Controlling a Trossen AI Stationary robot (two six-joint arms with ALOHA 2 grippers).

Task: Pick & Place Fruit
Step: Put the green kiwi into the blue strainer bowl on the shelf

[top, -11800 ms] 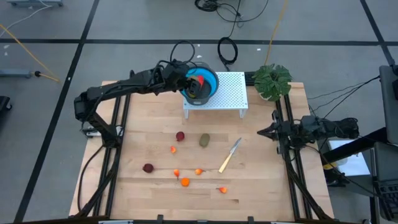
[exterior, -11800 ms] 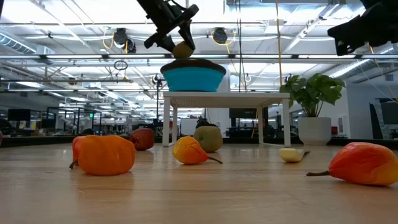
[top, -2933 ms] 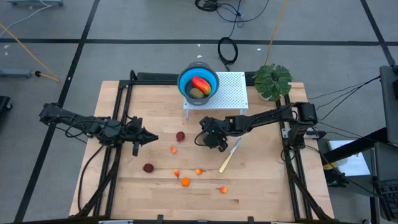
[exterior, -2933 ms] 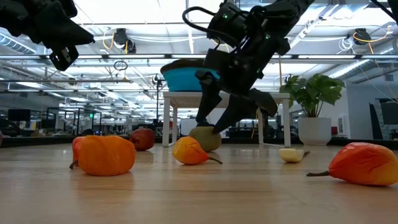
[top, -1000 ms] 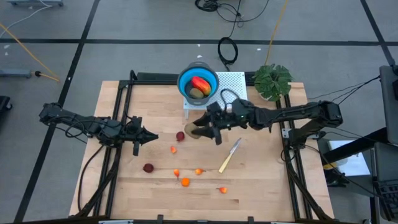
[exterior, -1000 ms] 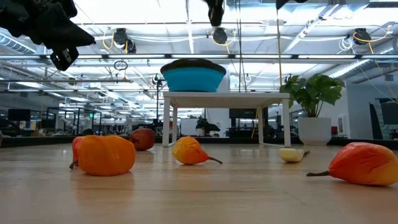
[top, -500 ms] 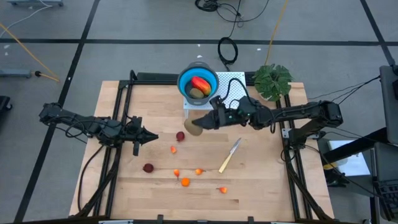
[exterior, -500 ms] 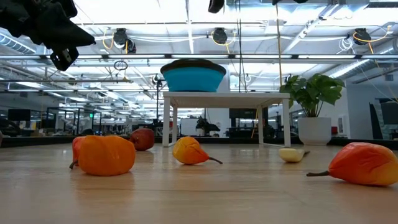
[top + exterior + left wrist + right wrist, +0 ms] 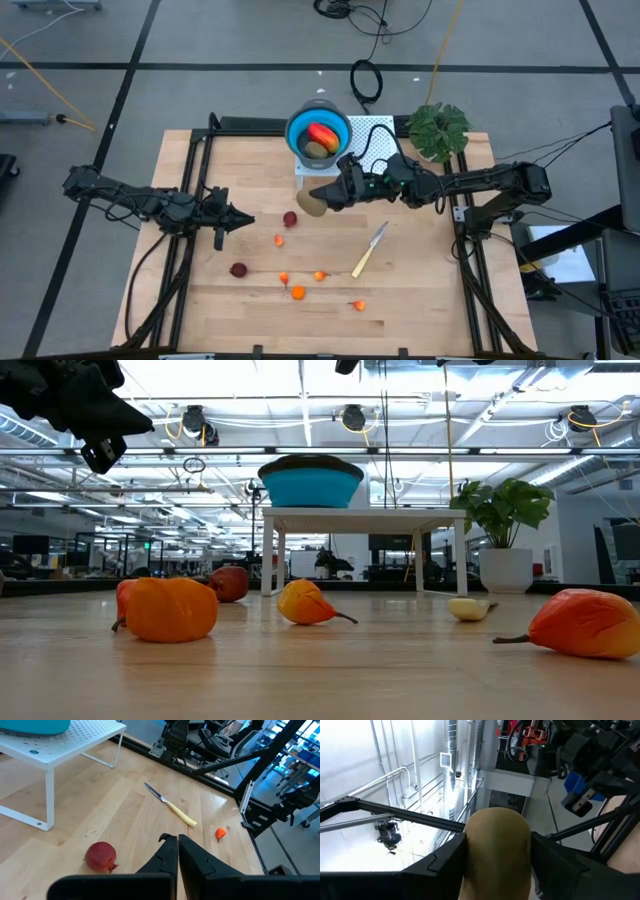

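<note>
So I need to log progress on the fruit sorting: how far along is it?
Done: two pieces, a red-yellow fruit and a brown-green one, lie in the blue bowl. In hand: the right hand grips another brown-green fruit above the table, near the bowl's stand. Left: two dark red fruits and five small orange ones. The left hand waits, shut.

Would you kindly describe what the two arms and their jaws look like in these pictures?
Both arms are black and slim, built of jointed segments. The left arm tapers to a narrow pointed left gripper; in its wrist view the jaws are matte black wedges. The right arm carries a looping black cable near the right gripper, whose jaws are broad, dark and flat.
</note>
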